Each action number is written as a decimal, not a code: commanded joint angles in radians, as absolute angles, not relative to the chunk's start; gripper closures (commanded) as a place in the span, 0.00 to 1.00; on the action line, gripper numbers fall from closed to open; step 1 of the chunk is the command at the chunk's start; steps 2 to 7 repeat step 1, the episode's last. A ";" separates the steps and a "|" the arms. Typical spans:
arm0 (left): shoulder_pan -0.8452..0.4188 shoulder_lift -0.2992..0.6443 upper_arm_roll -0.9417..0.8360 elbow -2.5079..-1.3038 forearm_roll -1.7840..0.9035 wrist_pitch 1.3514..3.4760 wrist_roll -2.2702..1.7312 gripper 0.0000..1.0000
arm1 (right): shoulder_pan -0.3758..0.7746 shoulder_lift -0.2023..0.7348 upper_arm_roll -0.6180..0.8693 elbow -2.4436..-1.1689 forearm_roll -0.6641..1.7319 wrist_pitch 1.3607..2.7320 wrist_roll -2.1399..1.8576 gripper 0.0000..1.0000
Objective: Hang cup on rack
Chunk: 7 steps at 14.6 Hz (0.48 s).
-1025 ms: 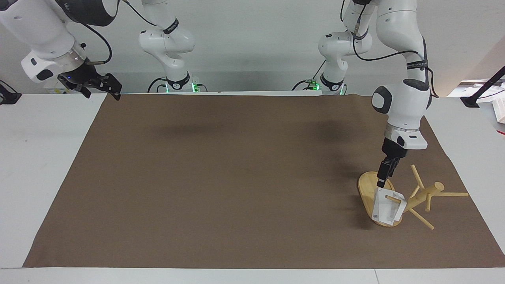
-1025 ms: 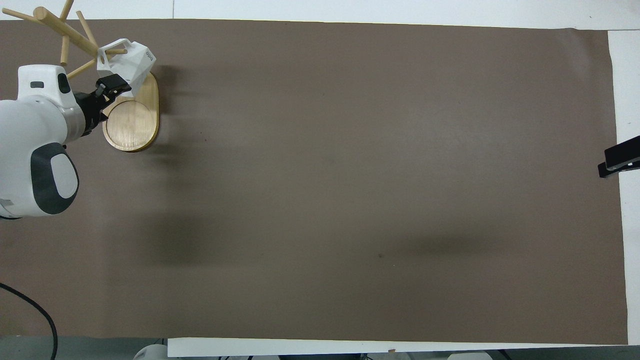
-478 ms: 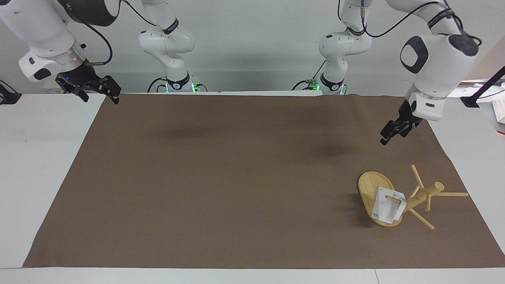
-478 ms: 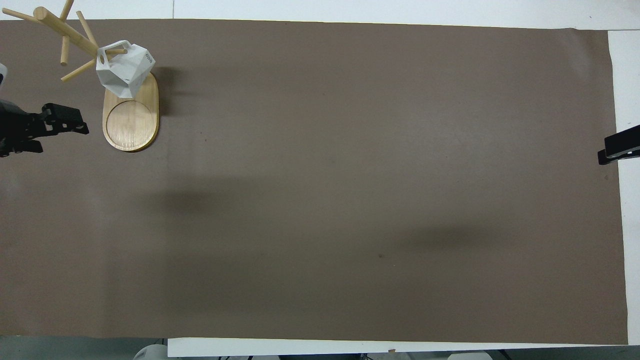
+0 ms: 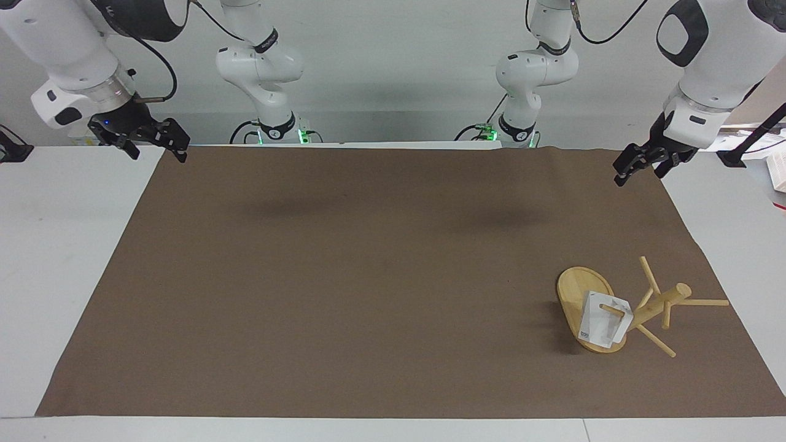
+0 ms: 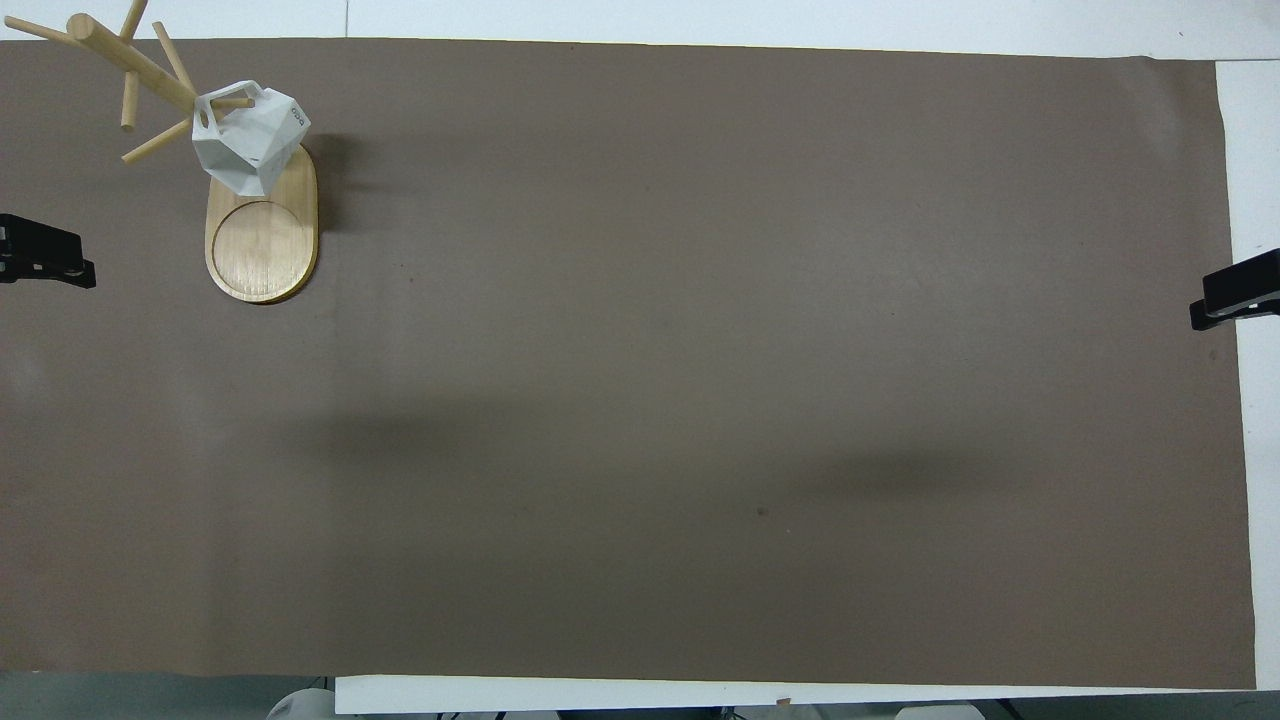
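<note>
White faceted plastic makes up the small angular cup, which in the facing view hangs by its blocky handle on a thin peg of the light bamboo mug tree, over that rack's oval base, near the corner of the brown mat at the left arm's end, away from the robots. We judge the cup light, stiff and a little slick on its flat facets, so the handle or the rim would give the surest hold; the rack looks tippable under a sideways pull. Our left gripper hovers with its jaws apart over the mat's edge at its own end. Our right gripper waits, jaws apart, over the mat's corner by its base.

From overhead, the cup covers the end of the base. Only the tips of the left gripper and right gripper show at the mat's two short edges.
</note>
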<state>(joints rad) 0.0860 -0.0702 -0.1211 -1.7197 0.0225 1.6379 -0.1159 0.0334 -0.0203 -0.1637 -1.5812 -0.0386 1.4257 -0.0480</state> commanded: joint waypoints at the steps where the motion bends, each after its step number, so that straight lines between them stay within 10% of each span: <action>1: 0.097 -0.049 -0.124 -1.684 0.043 1.586 -0.089 0.00 | 0.028 -0.035 -0.161 -1.605 -0.034 1.439 -0.038 0.00; 7: 0.097 -0.049 -0.124 -1.684 0.043 1.586 -0.089 0.00 | 0.028 -0.035 -0.161 -1.605 -0.034 1.439 -0.038 0.00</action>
